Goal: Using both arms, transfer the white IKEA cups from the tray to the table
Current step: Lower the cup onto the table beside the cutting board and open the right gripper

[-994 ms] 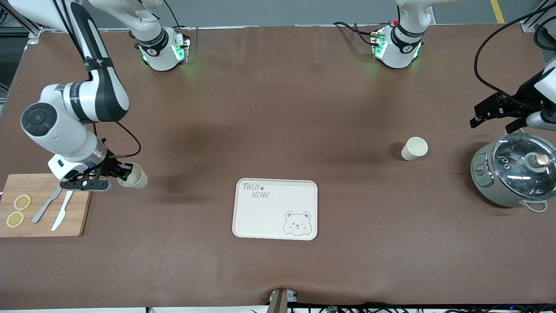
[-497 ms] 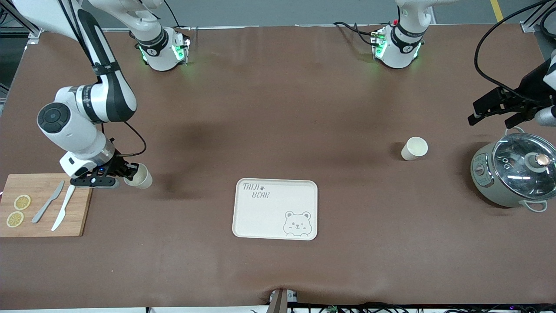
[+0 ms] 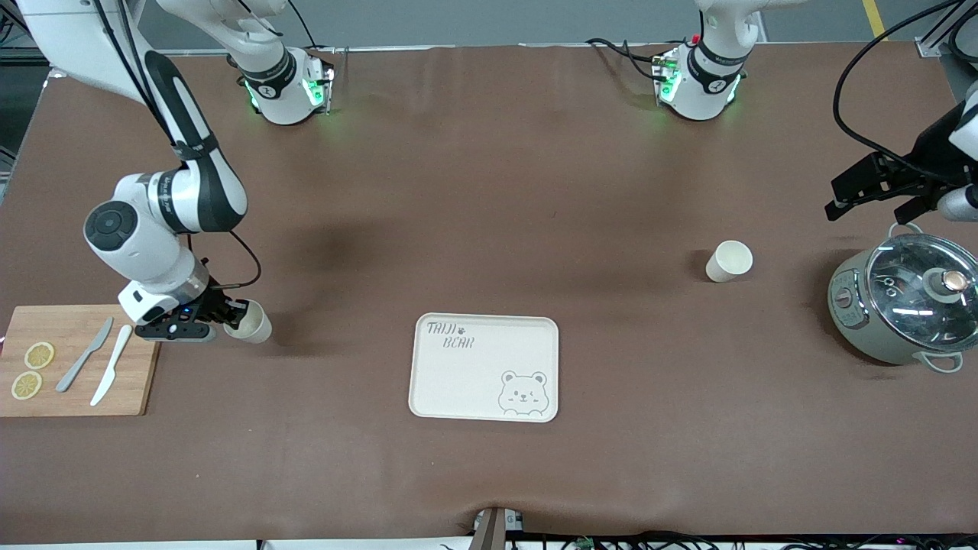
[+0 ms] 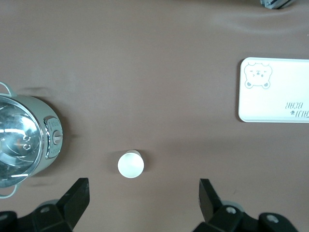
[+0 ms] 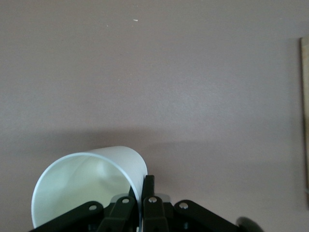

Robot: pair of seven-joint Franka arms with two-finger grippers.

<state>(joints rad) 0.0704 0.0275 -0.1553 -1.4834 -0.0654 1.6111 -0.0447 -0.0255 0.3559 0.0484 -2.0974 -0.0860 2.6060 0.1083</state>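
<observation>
One white cup [image 3: 250, 321] is pinched by its rim in the closed right gripper [image 3: 229, 315], held just above the desk [image 3: 489, 191] beside the wooden cutting board [image 3: 72, 363], toward the right arm's end. The second cup [image 3: 729, 261] is seen upright on the desk near the lidded pot [image 3: 905, 298]. The left gripper [image 3: 875, 191] is spread wide, empty, above the desk beside the pot. The bear tray [image 3: 484, 367] is left bare between the cups.

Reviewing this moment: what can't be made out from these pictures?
- Front view: the left gripper sits at the frame edge; its arm is cut off.
- Right wrist view: the right gripper pinches the held cup by its rim; the cup's base is cut off.
- Left wrist view: the pot is partly cut off.
</observation>
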